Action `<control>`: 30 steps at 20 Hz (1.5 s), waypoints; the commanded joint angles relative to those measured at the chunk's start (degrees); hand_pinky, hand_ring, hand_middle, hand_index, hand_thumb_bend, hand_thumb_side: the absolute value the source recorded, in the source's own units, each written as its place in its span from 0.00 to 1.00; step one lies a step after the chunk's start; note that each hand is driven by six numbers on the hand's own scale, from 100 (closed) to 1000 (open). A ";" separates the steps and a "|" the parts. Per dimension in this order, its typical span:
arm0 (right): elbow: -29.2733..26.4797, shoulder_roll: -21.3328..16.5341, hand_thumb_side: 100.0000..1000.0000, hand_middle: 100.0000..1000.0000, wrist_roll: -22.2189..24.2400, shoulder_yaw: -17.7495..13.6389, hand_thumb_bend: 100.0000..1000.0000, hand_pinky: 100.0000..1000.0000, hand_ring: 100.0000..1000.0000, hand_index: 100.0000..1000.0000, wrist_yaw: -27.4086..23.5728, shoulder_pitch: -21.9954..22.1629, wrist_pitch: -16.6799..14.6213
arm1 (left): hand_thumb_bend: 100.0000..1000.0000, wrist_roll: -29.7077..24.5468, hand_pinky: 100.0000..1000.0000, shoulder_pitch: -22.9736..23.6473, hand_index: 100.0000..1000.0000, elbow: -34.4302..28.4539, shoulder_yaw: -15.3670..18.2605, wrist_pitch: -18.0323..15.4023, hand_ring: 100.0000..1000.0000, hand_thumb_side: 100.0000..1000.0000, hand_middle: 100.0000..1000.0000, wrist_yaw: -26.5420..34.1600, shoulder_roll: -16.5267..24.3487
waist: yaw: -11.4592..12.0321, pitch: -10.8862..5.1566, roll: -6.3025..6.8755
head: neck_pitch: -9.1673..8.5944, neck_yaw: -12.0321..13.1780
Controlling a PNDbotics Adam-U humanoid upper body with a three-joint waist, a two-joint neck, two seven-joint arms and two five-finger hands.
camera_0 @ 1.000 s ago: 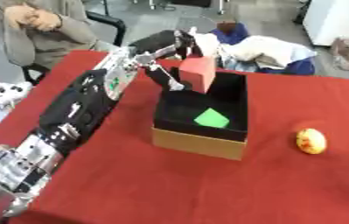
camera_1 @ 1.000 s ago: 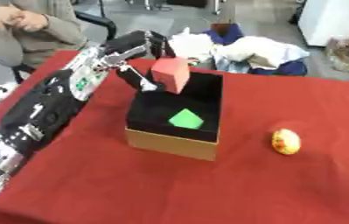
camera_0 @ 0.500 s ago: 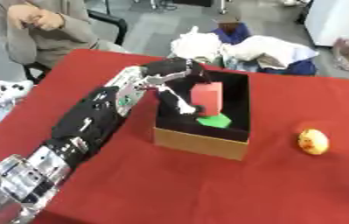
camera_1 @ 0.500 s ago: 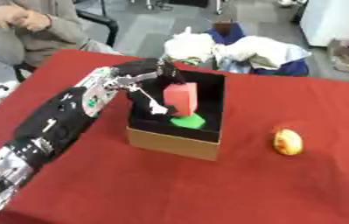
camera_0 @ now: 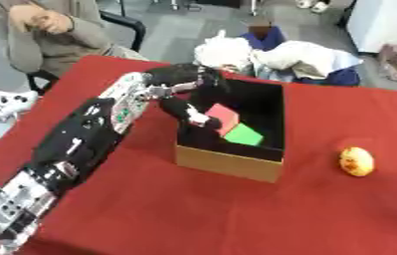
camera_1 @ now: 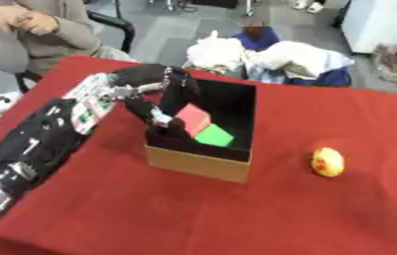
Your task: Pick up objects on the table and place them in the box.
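Left eye view: left hand (camera_0: pixel 193 99) reaches over box (camera_0: pixel 228 164) near-left wall, fingers (camera_0: pixel 200 118) dipped inside, curled against red block (camera_0: pixel 222 115); whether they pinch it or have let go, cannot tell. Red block tilted, leaning on green block (camera_0: pixel 244 135) at its 4 o'clock. Right hand absent.

Right eye view: yellow-orange fruit (camera_1: pixel 328 162) alone on red worktop (camera_1: pixel 323 214), well apart from box, at 3 o'clock of it. Left hand far from fruit, box between; judgement: absent right arm's side suits fruit better.

L hand (camera_0: pixel 188 94) over box (camera_0: pixel 228 163) opening
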 commanded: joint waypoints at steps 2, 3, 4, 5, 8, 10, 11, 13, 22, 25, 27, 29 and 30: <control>0.31 -2.52 0.16 0.54 9.06 -0.47 0.00 0.67 0.56 0.65 0.77 -1.91 -9.99 | 0.48 1.70 0.67 2.46 0.80 -8.32 3.60 3.59 0.67 0.94 0.71 9.45 5.02 | 0.66 -1.26 -0.24 | 0.43 -1.05; 0.76 -2.70 0.16 0.54 8.92 -0.33 0.00 0.67 0.56 0.65 1.05 -2.42 -10.20 | 0.47 2.05 0.67 3.87 0.80 -10.54 4.64 4.86 0.67 0.93 0.70 12.61 5.77 | 0.94 -1.31 -0.32 | 0.49 -1.37; 1.25 -2.86 0.15 0.55 8.77 -0.15 0.00 0.67 0.56 0.65 1.37 -2.96 -10.47 | 0.41 2.25 0.65 5.31 0.78 -12.82 5.64 6.18 0.65 0.88 0.67 15.65 6.43 | 1.21 -1.35 -0.39 | 0.58 -1.73; 1.88 -3.07 0.15 0.55 8.65 0.13 0.00 0.67 0.56 0.66 1.79 -3.68 -10.79 | 0.39 2.54 0.65 7.17 0.78 -15.30 6.84 7.51 0.65 0.87 0.67 18.97 6.99 | 1.57 -1.39 -0.44 | 0.68 -2.18; 4.34 -3.59 0.13 0.56 8.56 1.27 0.00 0.67 0.57 0.67 3.50 -6.25 -11.71 | 0.33 3.05 0.63 12.71 0.76 -22.46 10.34 11.28 0.63 0.81 0.64 26.88 7.59 | 2.73 -1.50 -0.56 | 0.87 -3.43; 6.09 -3.50 0.26 0.58 9.04 2.37 0.00 0.68 0.59 0.70 4.95 -8.37 -11.84 | 0.26 3.16 0.62 16.42 0.75 -26.56 12.19 13.40 0.61 0.83 0.63 30.69 6.70 | 3.59 -1.63 -0.57 | 1.01 -4.29; 7.19 -3.26 0.30 0.58 9.53 2.93 0.00 0.68 0.59 0.71 5.93 -9.59 -11.87 | 0.25 3.06 0.61 18.30 0.75 -28.38 13.04 14.26 0.61 0.85 0.62 32.29 5.80 | 4.04 -1.68 -0.59 | 1.01 -4.77; 10.15 -2.43 0.41 0.60 10.67 3.92 0.00 0.69 0.61 0.73 7.95 -12.05 -11.88 | 0.23 2.77 0.61 21.59 0.74 -31.33 14.58 15.77 0.60 0.87 0.61 34.22 3.88 | 4.89 -1.74 -0.63 | 1.03 -5.87; 23.32 3.14 0.62 0.67 13.67 5.30 0.00 0.71 0.67 0.79 19.94 -18.62 -11.89 | 0.24 2.31 0.60 27.90 0.74 -35.87 17.57 19.69 0.60 0.88 0.60 35.70 -1.70 | 7.34 -2.29 -0.46 | 1.08 -8.85; 26.38 4.65 0.62 0.69 12.69 5.10 0.00 0.72 0.69 0.80 25.59 -19.30 -11.89 | 0.24 2.23 0.60 28.61 0.74 -36.14 17.95 20.34 0.60 0.89 0.61 35.67 -2.53 | 7.59 -2.37 -0.40 | 1.07 -9.33; 27.71 5.34 0.63 0.71 11.12 4.82 0.05 0.72 0.71 0.82 29.49 -19.40 -11.89 | 0.25 2.07 0.60 28.93 0.74 -35.99 18.18 20.71 0.60 0.89 0.61 35.55 -2.98 | 7.64 -2.38 -0.39 | 1.08 -9.49; 28.09 5.82 0.64 0.71 8.93 4.78 0.09 0.72 0.71 0.82 33.49 -19.45 -11.89 | 0.24 1.93 0.60 29.10 0.74 -35.84 18.34 20.92 0.60 0.89 0.61 35.34 -3.17 | 7.67 -2.40 -0.41 | 1.08 -9.53; 28.15 6.02 0.64 0.71 7.65 4.80 0.10 0.72 0.71 0.82 35.35 -19.42 -11.89 | 0.24 1.93 0.60 29.15 0.74 -35.80 18.40 20.97 0.60 0.90 0.61 35.27 -3.25 | 7.68 -2.39 -0.42 | 1.05 -9.53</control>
